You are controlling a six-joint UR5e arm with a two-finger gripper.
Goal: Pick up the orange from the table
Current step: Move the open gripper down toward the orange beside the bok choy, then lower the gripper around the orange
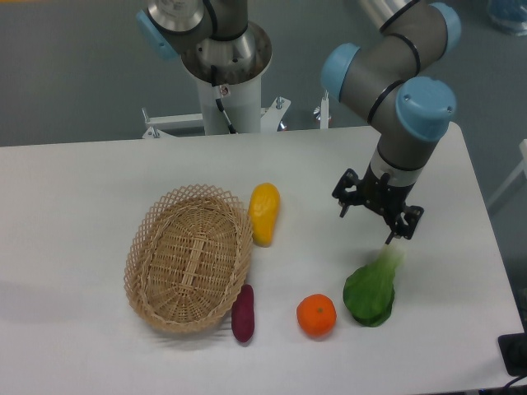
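Small round bright-orange fruit (316, 315) sitting near the front edge of the smooth white tabletop (82, 189), untouched. Just right of it, almost touching, a leafy green vegetable with a pale stalk (372, 288); to the left, a dark purple elongated sweet potato (243, 313), then an oval woven wicker basket (188, 257) with a yellow-orange mango-like fruit (264, 213) beside its far rim. Above and right of the orange, well apart from it, the black two-finger gripper (377, 216), fingers spread, holding nothing, hovering near the vegetable's stalk tip. Likely risks: catching or dragging the greens on the way down, given that tight spacing; nudging the round fruit into a roll toward the front edge; closing off-centre and squeezing it out sideways.
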